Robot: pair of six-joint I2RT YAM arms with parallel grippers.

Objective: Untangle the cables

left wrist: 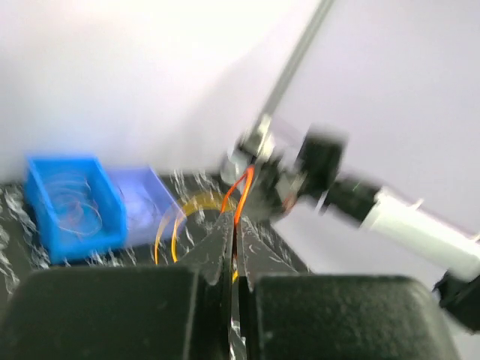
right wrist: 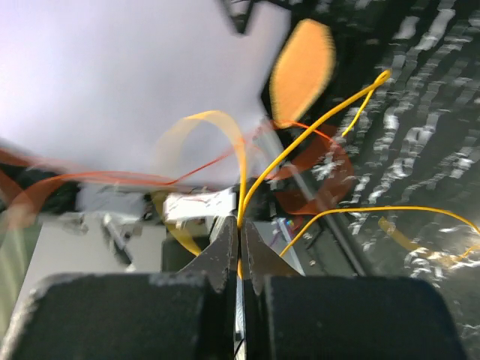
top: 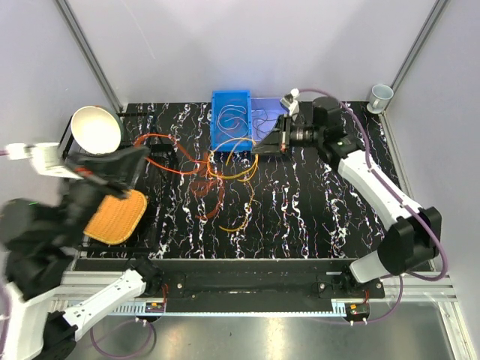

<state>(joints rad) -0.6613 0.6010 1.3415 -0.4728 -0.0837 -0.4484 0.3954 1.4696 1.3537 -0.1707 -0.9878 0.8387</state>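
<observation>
A tangle of thin cables [top: 219, 176], mostly orange and yellow, hangs above the black marbled table in front of a blue bin [top: 214, 120]. My left gripper [top: 144, 152] is shut on an orange cable [left wrist: 241, 196] that stretches right toward the tangle; the left wrist view shows the jaws [left wrist: 233, 225] pinched on it. My right gripper [top: 259, 148] sits at the bin's front right corner, shut on a yellow cable [right wrist: 300, 150] that rises from its closed tips [right wrist: 240, 225]. The left arm is blurred.
The blue bin holds several thin wire loops. A pale purple bin stands beside it. A white tilted cup [top: 96, 129] and an orange woven mat [top: 116, 216] are at the left. A small cup [top: 380, 96] stands at the back right corner.
</observation>
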